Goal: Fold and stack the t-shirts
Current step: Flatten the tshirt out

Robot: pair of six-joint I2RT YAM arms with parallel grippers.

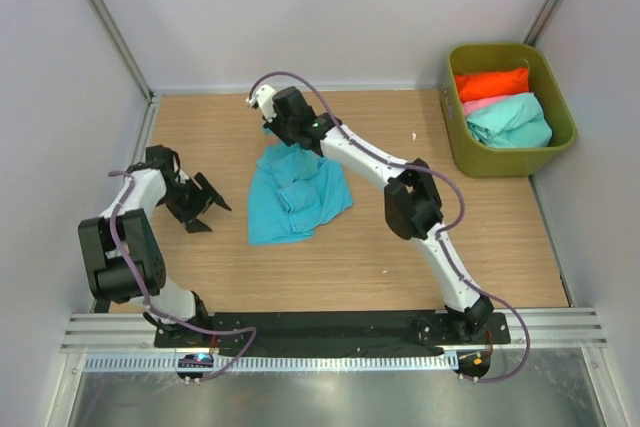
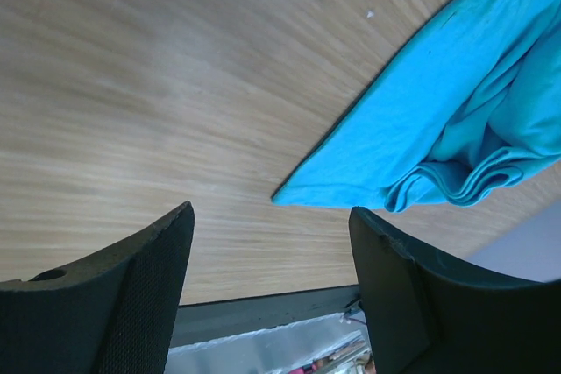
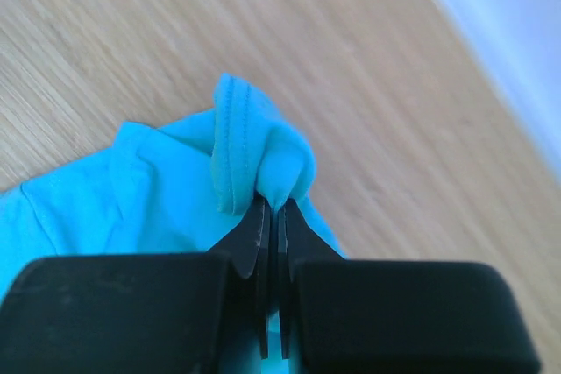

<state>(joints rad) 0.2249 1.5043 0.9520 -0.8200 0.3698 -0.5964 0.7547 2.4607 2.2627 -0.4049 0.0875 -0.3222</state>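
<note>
A turquoise-blue t-shirt (image 1: 295, 197) lies crumpled in the middle of the wooden table. My right gripper (image 1: 272, 132) is shut on a hemmed edge of it (image 3: 254, 155) at its far end and holds that edge pinched between the jaws. My left gripper (image 1: 208, 205) is open and empty, to the left of the shirt; the shirt's near corner (image 2: 421, 129) shows beyond its fingers (image 2: 140, 295). The orange-red (image 1: 492, 82), pink (image 1: 478, 104) and mint-green (image 1: 512, 120) shirts lie bundled in the olive-green bin (image 1: 456, 132) at the back right.
Grey walls close in the table on the left, back and right. A black rail (image 1: 330, 327) and a metal strip run along the near edge, which also shows in the left wrist view (image 2: 263, 308). Bare wood (image 1: 500, 237) lies right of the right arm.
</note>
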